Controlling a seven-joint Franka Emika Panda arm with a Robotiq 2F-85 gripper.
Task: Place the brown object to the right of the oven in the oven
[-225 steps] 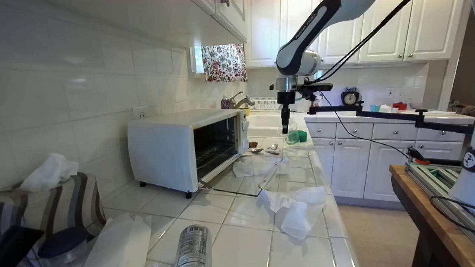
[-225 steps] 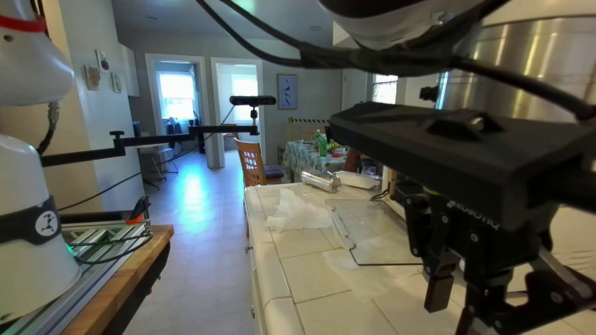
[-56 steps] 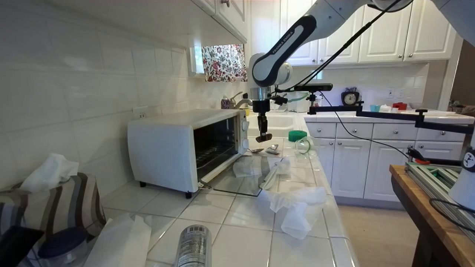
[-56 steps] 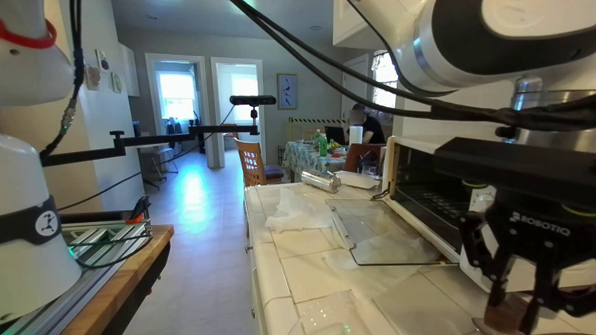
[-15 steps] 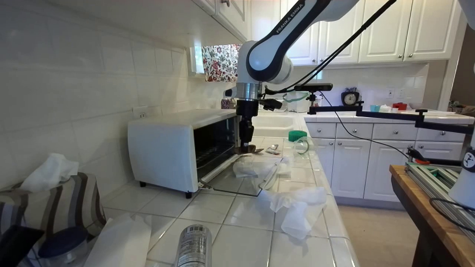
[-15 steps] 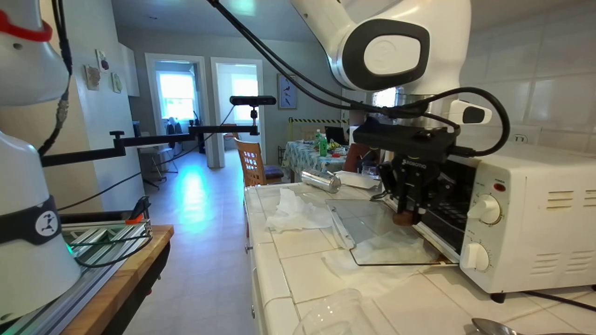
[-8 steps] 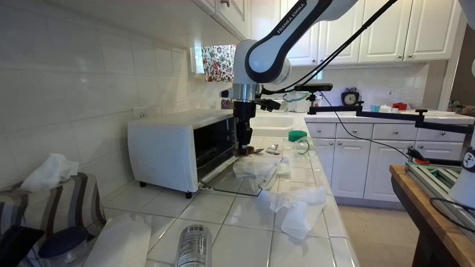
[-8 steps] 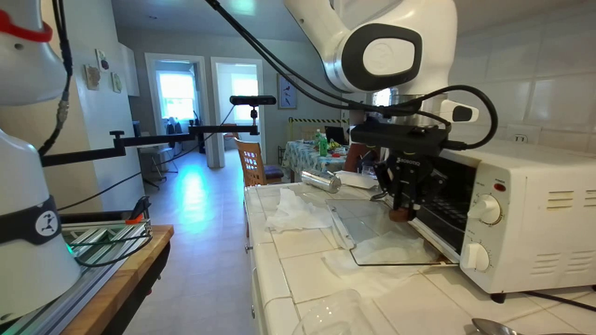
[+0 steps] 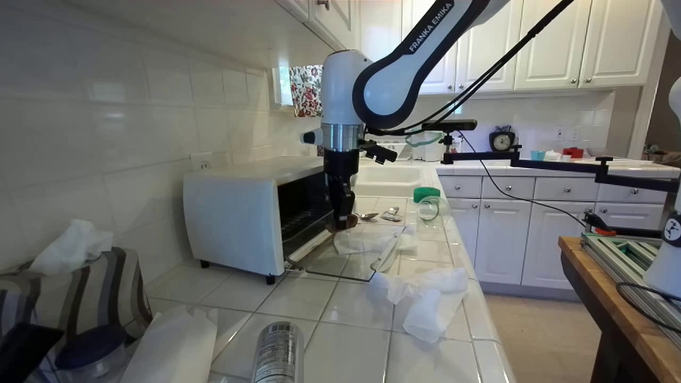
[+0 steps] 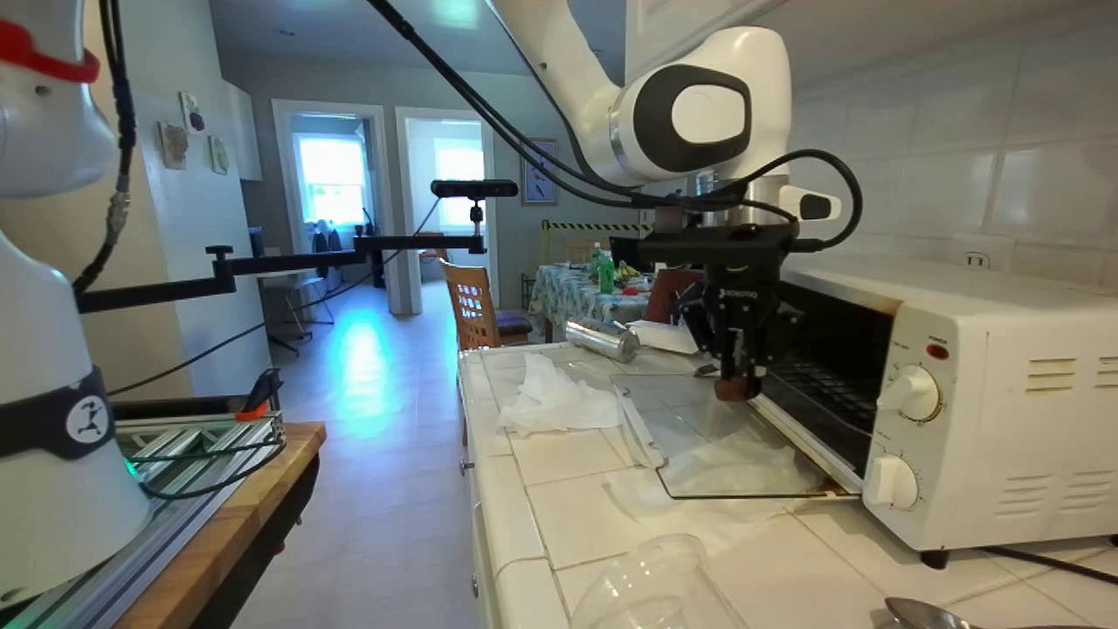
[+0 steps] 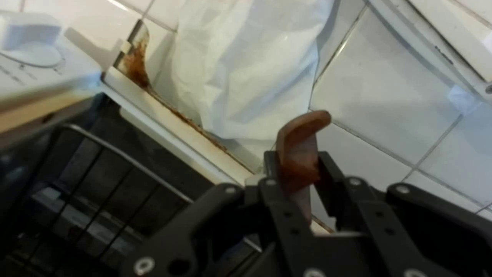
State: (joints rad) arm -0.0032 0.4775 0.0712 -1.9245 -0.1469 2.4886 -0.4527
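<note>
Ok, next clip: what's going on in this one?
The robot's gripper is shut on the brown object, holding it over the lowered glass door of the white toaster oven, just outside the opening. The object is not inside yet; going by its position, placing it in the oven looks like the next step.

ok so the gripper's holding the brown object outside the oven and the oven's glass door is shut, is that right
No: the glass door is not shut. Both exterior views show it open, lowered in front of the oven. The rest is right: the gripper holds the brown object outside the oven.
</note>
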